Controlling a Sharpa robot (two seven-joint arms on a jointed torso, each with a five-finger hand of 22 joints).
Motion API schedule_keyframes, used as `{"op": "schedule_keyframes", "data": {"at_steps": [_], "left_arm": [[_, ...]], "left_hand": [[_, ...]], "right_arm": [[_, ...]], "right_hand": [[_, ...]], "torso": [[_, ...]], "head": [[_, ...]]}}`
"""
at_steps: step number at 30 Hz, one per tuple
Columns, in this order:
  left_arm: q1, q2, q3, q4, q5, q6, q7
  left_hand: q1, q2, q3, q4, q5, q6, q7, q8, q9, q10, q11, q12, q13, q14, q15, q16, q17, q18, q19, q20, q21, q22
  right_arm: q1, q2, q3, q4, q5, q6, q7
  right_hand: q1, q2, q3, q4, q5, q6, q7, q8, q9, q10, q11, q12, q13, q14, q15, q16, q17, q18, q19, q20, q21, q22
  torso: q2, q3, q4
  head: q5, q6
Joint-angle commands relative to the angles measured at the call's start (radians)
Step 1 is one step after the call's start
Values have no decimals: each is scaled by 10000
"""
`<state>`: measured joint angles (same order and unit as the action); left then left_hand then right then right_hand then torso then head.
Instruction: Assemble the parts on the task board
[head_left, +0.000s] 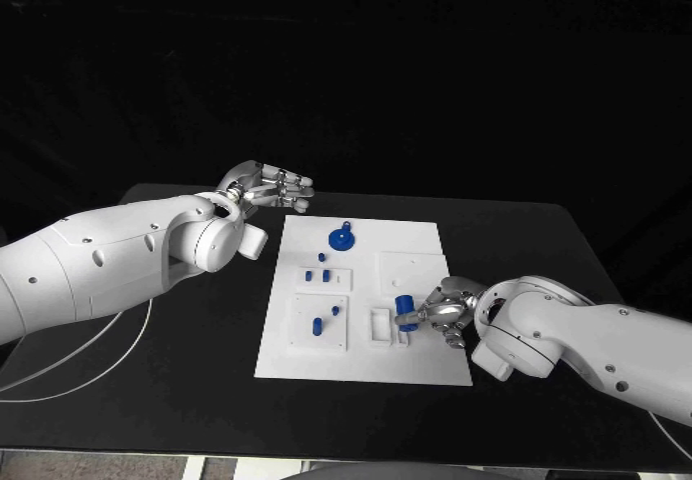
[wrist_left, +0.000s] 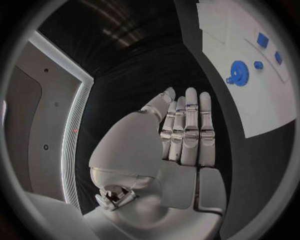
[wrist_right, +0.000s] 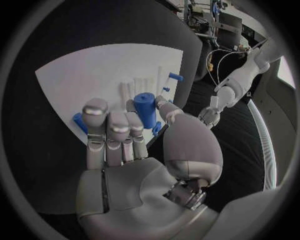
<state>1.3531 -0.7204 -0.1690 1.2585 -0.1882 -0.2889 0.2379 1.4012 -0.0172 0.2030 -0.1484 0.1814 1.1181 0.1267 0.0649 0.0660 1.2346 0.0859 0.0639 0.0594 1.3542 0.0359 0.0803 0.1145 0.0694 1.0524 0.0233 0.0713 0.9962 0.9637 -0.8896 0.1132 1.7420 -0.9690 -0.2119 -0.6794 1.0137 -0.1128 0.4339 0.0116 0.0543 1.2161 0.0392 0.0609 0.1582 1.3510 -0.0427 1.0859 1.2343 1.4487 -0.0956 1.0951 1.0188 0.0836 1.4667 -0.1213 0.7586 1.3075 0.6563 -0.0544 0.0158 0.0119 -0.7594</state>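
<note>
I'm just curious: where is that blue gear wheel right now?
In the head view, the blue gear lies on the white task board near its far edge, just right of the left robot hand, untouched.

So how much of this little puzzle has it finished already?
Hard to say what is finished. In hand: the right hand holds a blue cylinder over the task board. Left: the blue gear and small blue parts lie on the board; the left hand is open beside it.

Lab: black table (head_left: 173, 400), equipment racks (wrist_right: 212, 20)
</note>
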Motion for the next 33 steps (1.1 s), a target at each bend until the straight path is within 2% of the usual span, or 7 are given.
{"op": "schedule_keyframes", "data": {"at_steps": [1,5,12,16,25,33], "left_arm": [[7,12,7,29,55,124,40],[8,31,7,29,55,130,36],[8,54,7,29,54,139,31],[8,61,7,30,54,144,32],[8,69,7,32,54,144,30],[8,94,7,32,54,153,27]], "left_hand": [[-87,-30,10,67,34,-67,-28,-9,-14,-69,-3,-30,-12,12,53,-48,12,-70,63,-23,-12,-15],[-87,-30,10,67,34,-67,-28,-9,-14,-69,-3,-30,-12,12,53,-48,12,-70,63,-23,-12,-15],[-87,-30,10,67,34,-67,-28,-9,-14,-69,-3,-30,-12,12,53,-48,12,-70,63,-23,-12,-15],[-87,-30,10,67,34,-67,-28,-9,-14,-69,-3,-30,-12,12,53,-48,12,-70,63,-23,-12,-15],[-87,-30,10,67,34,-67,-28,-9,-14,-69,-3,-30,-12,12,53,-48,12,-70,63,-23,-12,-15],[-98,-37,22,82,35,-83,-24,-12,-15,-77,1,-29,-11,3,58,-52,10,-69,59,-20,-12,-5]], "right_arm": [[10,85,1,43,146,500,-146],[21,263,-26,-97,96,665,-215],[29,572,-138,-365,-44,754,-271],[31,757,-208,-454,-119,747,-262],[31,965,-256,-583,-287,724,-245],[32,1072,-330,-718,-330,945,-330]], "right_hand": [[136,-24,-69,59,11,99,-16,28,-27,29,-29,-64,-11,6,-68,-30,-24,-206,547,-34,18,723],[150,-146,-150,269,-11,85,-4,29,-61,-6,-22,-126,-45,3,-64,-39,-25,-206,541,-31,-15,727],[210,-200,-218,471,-18,89,4,25,-95,-8,-19,-142,-51,0,-64,-46,-12,-205,543,-30,-34,748],[204,-208,-226,478,-20,82,7,26,-98,-10,-17,-149,-56,1,-62,-49,-14,-206,543,-30,-44,747],[194,-219,-239,524,-23,89,5,29,-101,-7,-15,-142,-49,1,-62,-62,-21,-209,545,-30,-41,752],[107,-368,-289,735,-43,54,22,30,-124,-54,-6,-225,-95,-7,-68,-102,-38,-204,540,-42,-97,744]], "torso": [[7,1,0],[7,-6,1],[11,5,5],[15,11,6],[9,1,-11],[9,6,2]], "head": [[25,-18],[34,-9],[71,-25],[85,-29],[122,0],[146,-15]]}}
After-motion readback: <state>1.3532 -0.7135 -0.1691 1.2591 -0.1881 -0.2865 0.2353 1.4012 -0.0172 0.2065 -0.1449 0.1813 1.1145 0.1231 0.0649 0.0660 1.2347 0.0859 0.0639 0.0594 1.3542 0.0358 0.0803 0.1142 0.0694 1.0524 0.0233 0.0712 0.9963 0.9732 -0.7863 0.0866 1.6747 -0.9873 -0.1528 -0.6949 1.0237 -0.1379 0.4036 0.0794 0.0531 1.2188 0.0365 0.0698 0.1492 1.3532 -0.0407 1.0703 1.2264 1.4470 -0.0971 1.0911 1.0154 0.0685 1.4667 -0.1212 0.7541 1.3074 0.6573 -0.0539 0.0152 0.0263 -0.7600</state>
